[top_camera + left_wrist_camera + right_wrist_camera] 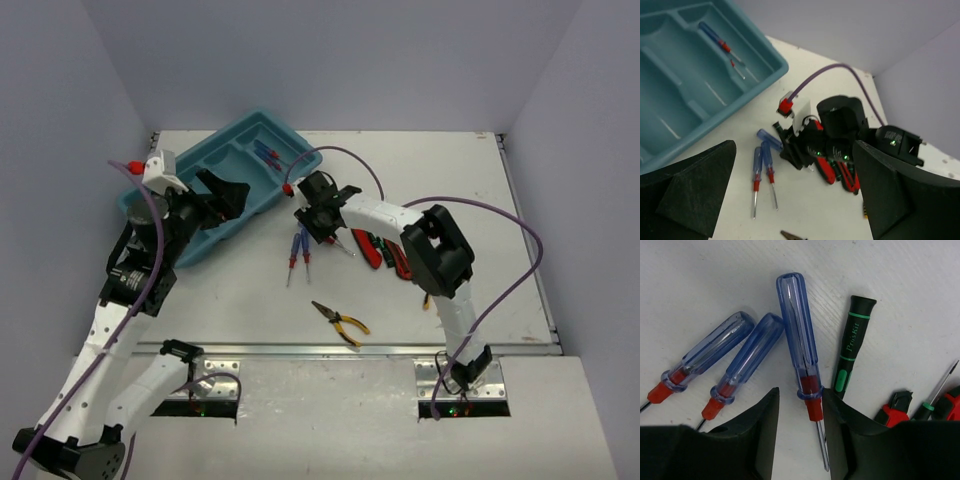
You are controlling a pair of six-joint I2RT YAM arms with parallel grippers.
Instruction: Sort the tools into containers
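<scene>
Okay, right hand (pixel 800 395) stood narrow around a blue-handled screwdriver (pixel 797 330) at its red collar; the finger (pixel 850 440) at frame right touched it, a gap showed on the other side, so not clamped. Two more blue screwdrivers (pixel 705 357) lay just left on the surface (pixel 715 280), a black-green screwdriver (pixel 852 340) just right. Left hand (pixel 225 192) was wide, holding nothing, above the teal tray (pixel 190 245) at upper left of the top view. Two blue screwdrivers in the tray (pixel 267 153). Yellow pliers (pixel 340 322) lay apart, lower centre.
</scene>
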